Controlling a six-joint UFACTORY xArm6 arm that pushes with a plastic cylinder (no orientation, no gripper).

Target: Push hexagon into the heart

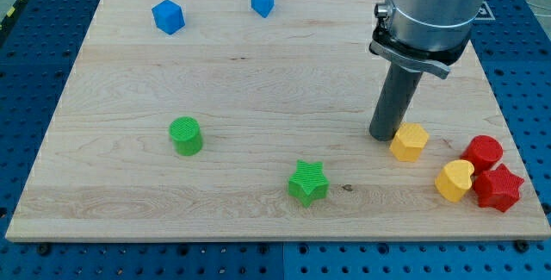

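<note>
Yellow hexagon [409, 141] sits near the board's [258, 73] right edge, with my tip [384, 135] just beside it, seemingly touching its left side. One yellow heart [454, 180] lies nearer the bottom right corner. Beside it are two red blocks: a cylinder [484, 152] and a star [497, 187]. Two green pieces, a cylinder [186, 135] and a star [307, 182], lie towards the bottom edge. A blue cube and a blue triangle lie along the top edge. No pincer exists, only a rod.

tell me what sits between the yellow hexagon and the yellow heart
Nothing: in the camera view only bare board separates the yellow hexagon from the yellow heart.
</note>
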